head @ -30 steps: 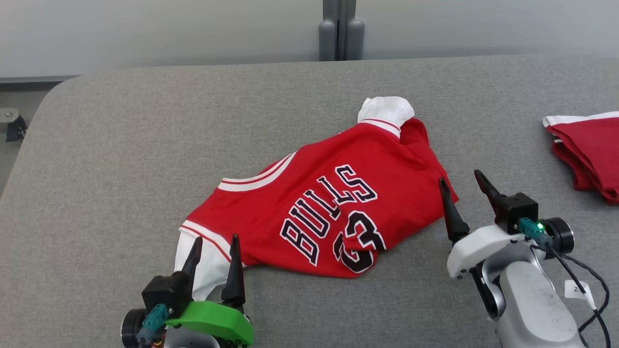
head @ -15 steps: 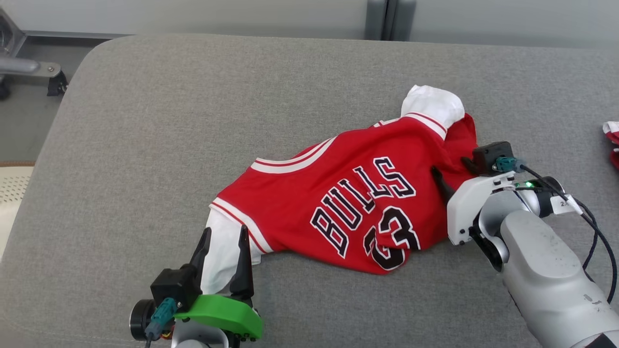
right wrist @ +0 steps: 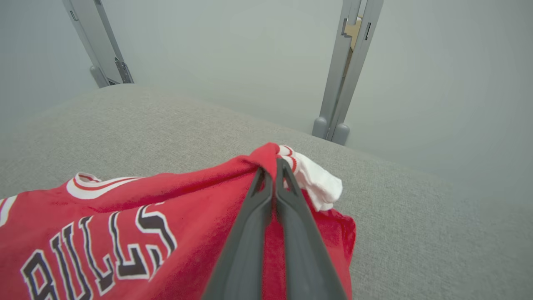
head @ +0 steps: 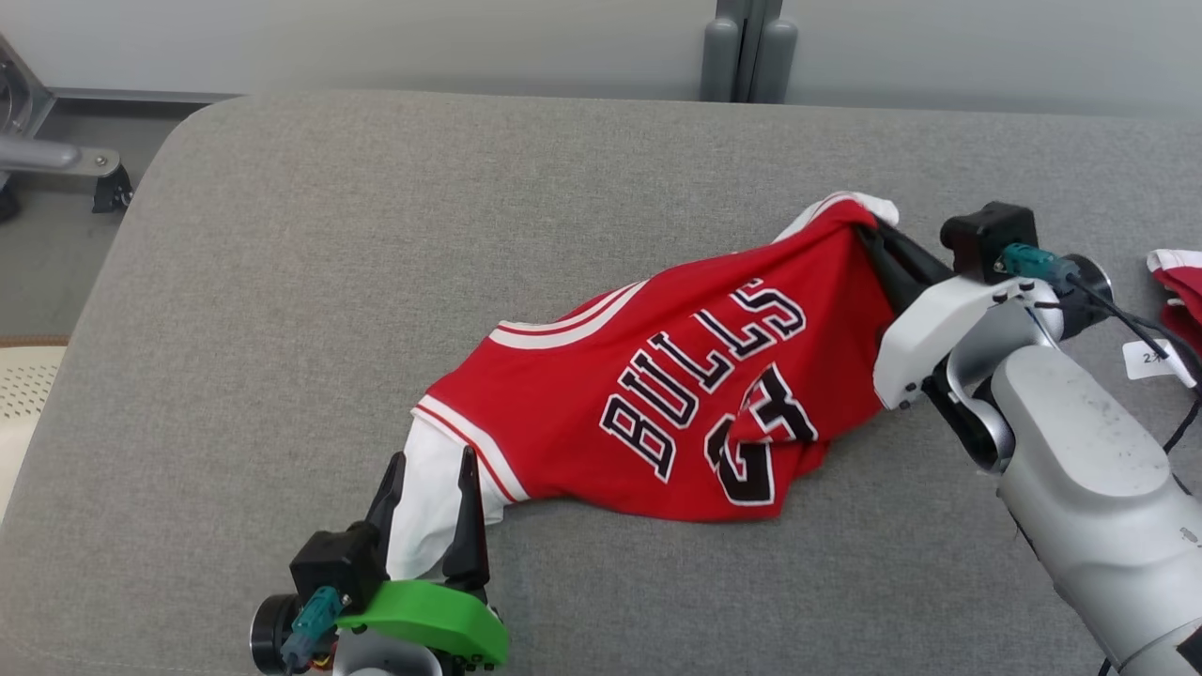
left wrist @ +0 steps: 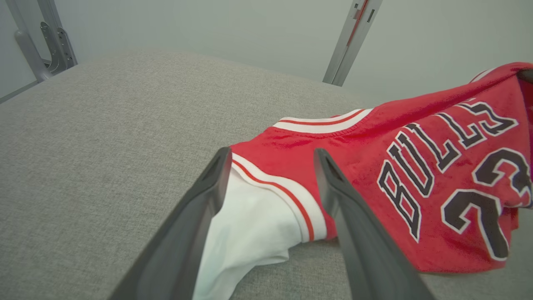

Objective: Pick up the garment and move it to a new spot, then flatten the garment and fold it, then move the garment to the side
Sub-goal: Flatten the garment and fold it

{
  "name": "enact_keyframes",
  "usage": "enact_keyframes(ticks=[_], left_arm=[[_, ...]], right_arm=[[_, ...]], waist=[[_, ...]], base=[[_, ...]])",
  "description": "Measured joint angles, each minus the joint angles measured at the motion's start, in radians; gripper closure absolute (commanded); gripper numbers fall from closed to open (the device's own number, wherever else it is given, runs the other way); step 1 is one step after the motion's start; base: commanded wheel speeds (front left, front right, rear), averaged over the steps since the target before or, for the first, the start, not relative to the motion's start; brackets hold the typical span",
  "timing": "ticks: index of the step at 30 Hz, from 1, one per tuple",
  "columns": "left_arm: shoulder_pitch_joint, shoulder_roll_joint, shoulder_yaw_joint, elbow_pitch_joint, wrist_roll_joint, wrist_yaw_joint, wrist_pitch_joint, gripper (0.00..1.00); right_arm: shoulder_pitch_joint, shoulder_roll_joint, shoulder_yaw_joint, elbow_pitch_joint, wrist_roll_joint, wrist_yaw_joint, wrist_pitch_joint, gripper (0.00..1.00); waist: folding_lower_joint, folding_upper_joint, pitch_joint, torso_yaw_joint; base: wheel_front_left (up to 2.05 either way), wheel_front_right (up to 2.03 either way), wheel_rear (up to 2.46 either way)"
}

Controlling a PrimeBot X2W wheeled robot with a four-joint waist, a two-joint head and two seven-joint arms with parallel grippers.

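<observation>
Jaws: right gripper (head: 871,233) pinched on the raised far end of the red-and-white knit Bulls jersey (head: 676,394), left gripper (head: 430,462) gaping astride its white sleeve (head: 423,502).
I'd guess it's a two-point lift setup. Jersey's midway on my grey padded bench (head: 329,244); loads of room toward the left edge, another red garment (head: 1185,286) crowds the right edge.

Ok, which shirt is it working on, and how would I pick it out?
Find the big grey padded table; lying across its middle is a red jersey. It has BULLS and 23 printed in black and white, and the right claw pinches its far end, whereas the other red cloth at the table's right edge shows no lettering.
</observation>
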Motion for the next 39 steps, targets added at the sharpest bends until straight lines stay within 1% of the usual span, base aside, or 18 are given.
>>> enact_keyframes(ticks=[4, 7, 10, 12, 14, 15, 17, 20, 22, 26, 28, 29, 30, 32, 35, 37, 39], left_arm=[[0.016, 0.001, -0.001, 0.000, 0.000, 0.004, -0.001, 0.00], [0.026, 0.001, -0.001, -0.004, 0.000, 0.007, -0.001, 0.00], [0.033, 0.002, 0.000, -0.012, -0.005, 0.008, -0.001, 0.00], [0.036, 0.003, 0.000, -0.017, -0.006, 0.008, -0.001, 0.00], [0.037, 0.004, -0.004, -0.022, -0.006, 0.010, -0.001, 0.00], [0.037, 0.003, -0.012, -0.026, -0.007, 0.009, -0.001, 0.00], [0.034, 0.002, -0.020, -0.025, -0.008, 0.006, -0.001, 0.00], [0.021, 0.000, -0.038, -0.023, -0.016, 0.002, -0.001, 0.00], [0.011, -0.002, -0.050, -0.021, -0.018, -0.001, -0.003, 0.00], [-0.011, -0.004, -0.065, -0.015, -0.031, -0.001, -0.004, 0.00], [-0.021, -0.004, -0.070, -0.014, -0.035, -0.001, -0.005, 0.00], [-0.025, -0.004, -0.072, -0.016, -0.036, -0.001, -0.006, 0.00], [-0.029, -0.004, -0.072, -0.018, -0.040, -0.001, -0.005, 0.00], [-0.032, -0.005, -0.072, -0.026, -0.046, 0.002, -0.006, 0.00], [-0.036, -0.005, -0.072, -0.033, -0.053, 0.010, -0.006, 0.00], [-0.037, -0.005, -0.072, -0.034, -0.054, 0.012, -0.006, 0.00], [-0.042, -0.005, -0.069, -0.033, -0.054, 0.015, -0.006, 0.00]], right_arm=[[-0.012, -0.006, -0.025, -0.100, -0.013, 0.000, -0.041, 1.00], [-0.014, -0.009, -0.053, -0.181, -0.037, 0.000, -0.046, 1.00], [-0.019, 0.001, -0.068, -0.266, -0.069, 0.000, -0.027, 1.00], [-0.031, 0.010, -0.069, -0.302, -0.084, 0.000, -0.003, 1.00], [-0.061, 0.010, -0.055, -0.313, -0.109, 0.000, 0.027, 1.00], [-0.111, 0.011, -0.029, -0.297, -0.118, 0.000, 0.059, 1.00], [-0.162, 0.008, 0.004, -0.254, -0.137, 0.000, 0.083, 1.00], [-0.240, 0.008, 0.053, -0.153, -0.146, 0.000, 0.110, 1.00], [-0.290, 0.016, 0.067, -0.074, -0.147, 0.000, 0.115, 1.00], [-0.378, 0.038, 0.075, 0.113, -0.175, 0.000, 0.102, 1.00], [-0.412, 0.055, 0.055, 0.200, -0.207, 0.000, 0.063, 1.00], [-0.426, 0.061, 0.046, 0.234, -0.224, 0.000, 0.048, 0.66], [-0.442, 0.071, 0.039, 0.272, -0.238, 0.000, 0.037, 0.00], [-0.465, 0.099, 0.019, 0.331, -0.259, 0.000, -0.005, 0.00], [-0.493, 0.142, 0.021, 0.387, -0.277, 0.000, -0.060, 0.00], [-0.507, 0.167, 0.028, 0.410, -0.279, 0.000, -0.092, 0.00], [-0.521, 0.177, 0.029, 0.422, -0.274, 0.000, -0.120, 0.00]], waist=[[0.0000, 0.0000, -0.024, -0.009], [0.0000, 0.0000, -0.042, -0.013], [0.0000, 0.0000, -0.056, -0.015], [0.0000, 0.0000, -0.060, -0.011], [0.0000, 0.0000, -0.059, -0.004], [0.0000, 0.0000, -0.055, 0.008], [0.0000, 0.0000, -0.049, 0.022], [0.0000, 0.0000, -0.036, 0.050], [0.0000, 0.0000, -0.026, 0.072], [-0.0001, 0.0000, 0.002, 0.120], [0.0000, 0.0000, 0.020, 0.144], [0.0000, 0.0000, 0.028, 0.153], [0.0000, 0.0000, 0.039, 0.163], [0.0000, -0.0001, 0.062, 0.179], [0.0000, 0.0000, 0.093, 0.192], [0.0000, 0.0000, 0.108, 0.194], [0.0000, 0.0000, 0.116, 0.184]], base=[[0.00, 0.00, 0.00], [0.00, 0.00, 0.00], [0.00, 0.00, 0.00], [0.00, 0.00, 0.00], [0.00, 0.00, 0.00], [0.00, 0.00, 0.00], [0.00, 0.00, 0.00], [0.00, 0.00, 0.00], [0.00, 0.00, 0.00], [0.00, 0.00, 0.00], [0.00, 0.00, 0.00], [0.00, 0.00, 0.00], [0.00, 0.00, 0.00], [0.00, 0.00, 0.00], [0.00, 0.00, 0.00], [0.00, 0.00, 0.00], [0.00, 0.00, 0.00]])
